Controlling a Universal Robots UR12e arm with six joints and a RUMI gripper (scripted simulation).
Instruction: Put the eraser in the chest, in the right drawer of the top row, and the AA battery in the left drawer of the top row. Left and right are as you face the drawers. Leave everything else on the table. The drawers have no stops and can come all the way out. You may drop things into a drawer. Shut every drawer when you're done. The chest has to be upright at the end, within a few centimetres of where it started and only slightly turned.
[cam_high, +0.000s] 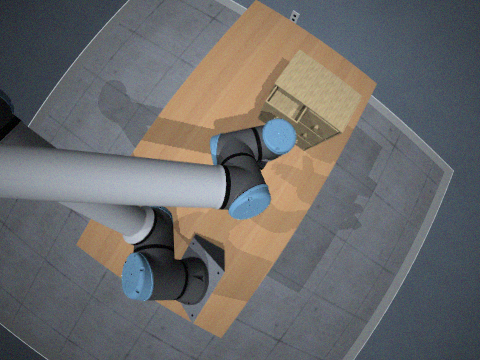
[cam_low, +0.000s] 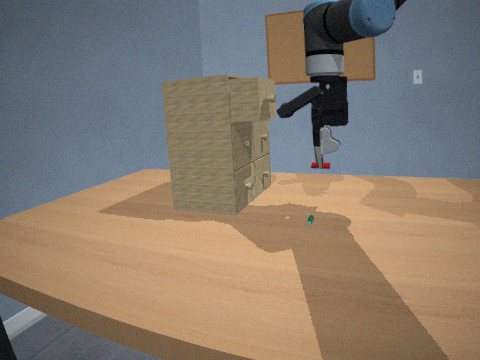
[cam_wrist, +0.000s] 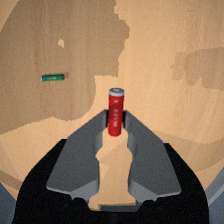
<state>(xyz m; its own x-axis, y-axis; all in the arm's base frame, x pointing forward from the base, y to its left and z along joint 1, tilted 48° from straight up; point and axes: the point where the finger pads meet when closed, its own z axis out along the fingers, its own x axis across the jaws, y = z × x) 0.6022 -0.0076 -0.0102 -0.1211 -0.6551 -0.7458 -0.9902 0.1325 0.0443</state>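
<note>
My gripper hangs above the table, in front of the chest's drawer side and a little apart from it. It is shut on a red AA battery with a grey cap, which sticks out past the fingertips; the battery also shows in the side view. The wooden chest stands upright, with a top-row drawer pulled out; from overhead it is the open box at the chest's left end. A small green object lies on the table in front of the chest and also shows in the wrist view. I cannot tell whether it is the eraser.
The arm's wrist joints hide the gripper from overhead. The arm's base stands at the table's near edge. The other drawers look shut, their small knobs sticking out.
</note>
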